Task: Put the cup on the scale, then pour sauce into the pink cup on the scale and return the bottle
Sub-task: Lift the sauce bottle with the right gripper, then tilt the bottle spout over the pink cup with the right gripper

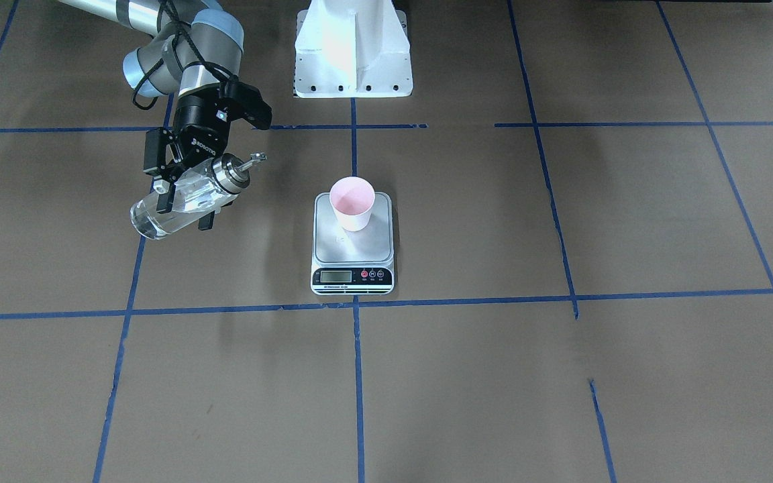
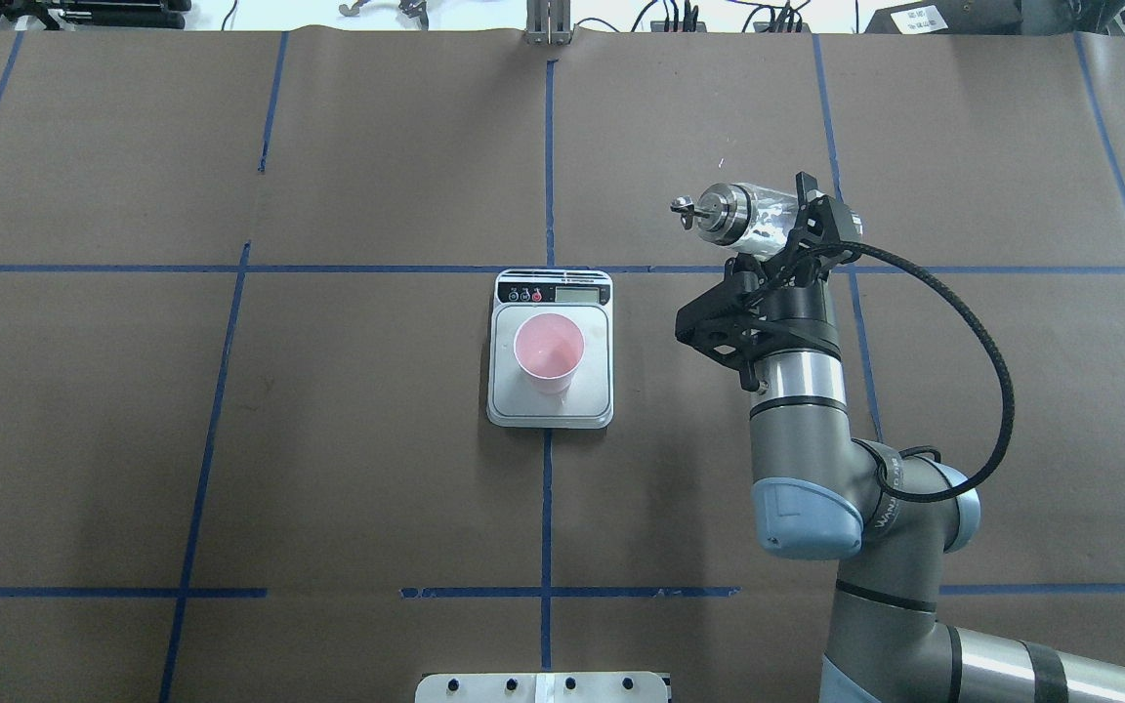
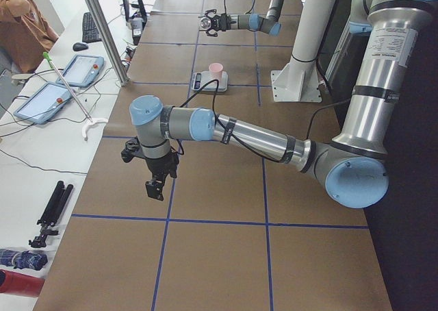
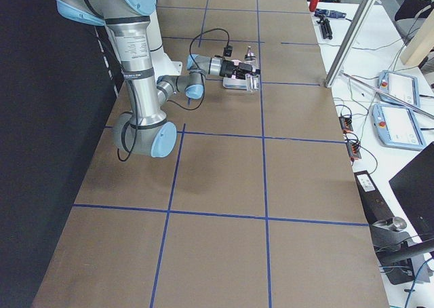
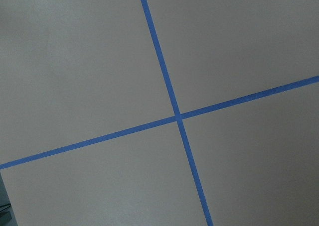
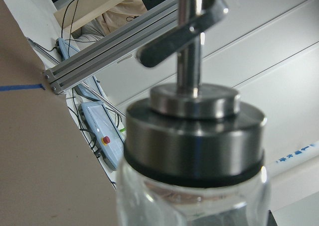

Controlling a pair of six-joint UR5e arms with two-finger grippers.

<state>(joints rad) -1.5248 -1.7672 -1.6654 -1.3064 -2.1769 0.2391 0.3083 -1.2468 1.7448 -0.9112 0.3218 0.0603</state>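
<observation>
Right gripper (image 1: pixel 184 209): its two black fingers are closed around the glass body of the bottle (image 1: pixel 153 219), one on each side, so the jaws stand about as far apart as the bottle is thick. The housing above the fingers carries the white lettering "ROBOTIQ". The bottle is held clear of the table (image 1: pixel 561 376) at a tilt. Its silver pour-spout cap (image 1: pixel 232 172) is on the side toward the scale (image 1: pixel 353 253), and its base is on the side away from it. The glass is too clear to show any liquid level.

Bottle and scale are well apart. The cup (image 1: pixel 353 202) stands upright on the silver platform, toward the robot's end, with its pink inside showing. On the black front strip are an LCD and red and black buttons, and their markings are too small to read.

Left gripper (image 3: pixel 156 186): it shows only in the side view, pointing down over the brown table covering. Its jaws are spread wide open. Its wrist camera sees only two crossing blue tape lines (image 5: pixel 177 117).
</observation>
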